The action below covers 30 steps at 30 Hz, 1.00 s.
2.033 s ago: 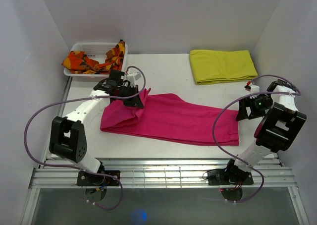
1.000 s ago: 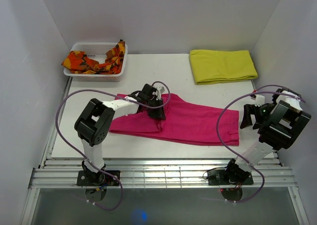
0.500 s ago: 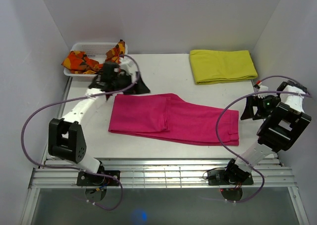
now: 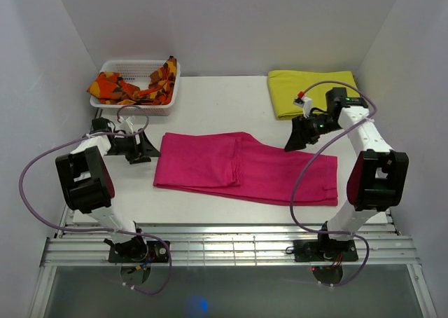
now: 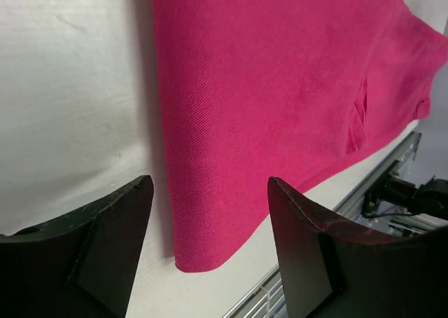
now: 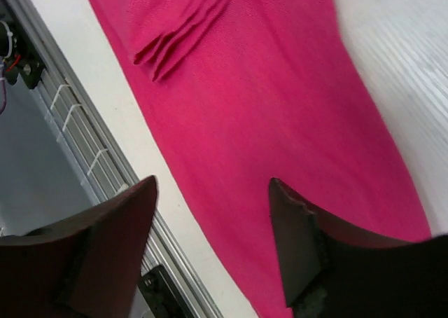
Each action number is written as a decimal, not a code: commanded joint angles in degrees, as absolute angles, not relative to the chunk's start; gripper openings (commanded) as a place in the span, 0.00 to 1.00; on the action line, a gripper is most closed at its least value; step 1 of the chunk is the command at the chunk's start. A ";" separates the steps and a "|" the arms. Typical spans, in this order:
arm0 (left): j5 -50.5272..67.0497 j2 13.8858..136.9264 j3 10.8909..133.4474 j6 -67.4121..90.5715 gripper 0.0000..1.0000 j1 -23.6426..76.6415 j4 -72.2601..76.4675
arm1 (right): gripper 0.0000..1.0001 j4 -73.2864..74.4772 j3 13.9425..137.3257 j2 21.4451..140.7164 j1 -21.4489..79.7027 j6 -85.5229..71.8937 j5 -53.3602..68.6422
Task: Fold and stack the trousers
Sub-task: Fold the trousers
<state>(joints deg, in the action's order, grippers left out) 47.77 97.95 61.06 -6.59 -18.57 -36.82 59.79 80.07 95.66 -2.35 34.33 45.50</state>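
The magenta-pink trousers (image 4: 245,167) lie flat across the middle of the table, the left end folded over into a neat double layer. My left gripper (image 4: 144,150) hovers just left of that folded edge, open and empty. In the left wrist view its gripper (image 5: 210,223) frames the rounded fold of the trousers (image 5: 280,87) and bare table. My right gripper (image 4: 295,138) hangs open over the trousers' upper right part, near the waist end. The right wrist view shows that gripper (image 6: 210,223) above the pink trousers (image 6: 266,108), holding nothing.
A white basket (image 4: 119,67) with orange-and-red patterned cloth (image 4: 129,88) stands at the back left. A folded yellow cloth (image 4: 315,92) lies at the back right, just behind the right arm. Metal rails (image 4: 224,246) run along the near edge. White walls close both sides.
The left gripper let go of the folded-over left end and swung out to the trousers' left side. The right arm reached in from the right edge to above the trousers.
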 commanded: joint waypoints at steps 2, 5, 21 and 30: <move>53.44 99.84 57.31 -7.74 0.76 -18.90 -32.45 | 0.64 51.25 78.75 98.08 4.82 25.68 48.78; 53.17 100.54 55.29 -5.46 0.77 -18.98 -29.19 | 0.63 43.79 78.14 99.75 11.23 18.06 48.60; 51.33 100.46 51.42 -1.58 0.81 -18.98 -25.40 | 1.00 33.58 77.34 114.69 26.98 2.64 45.16; 51.33 101.42 51.06 -0.62 0.75 -18.98 -23.64 | 0.58 33.57 78.40 119.09 30.23 1.93 46.93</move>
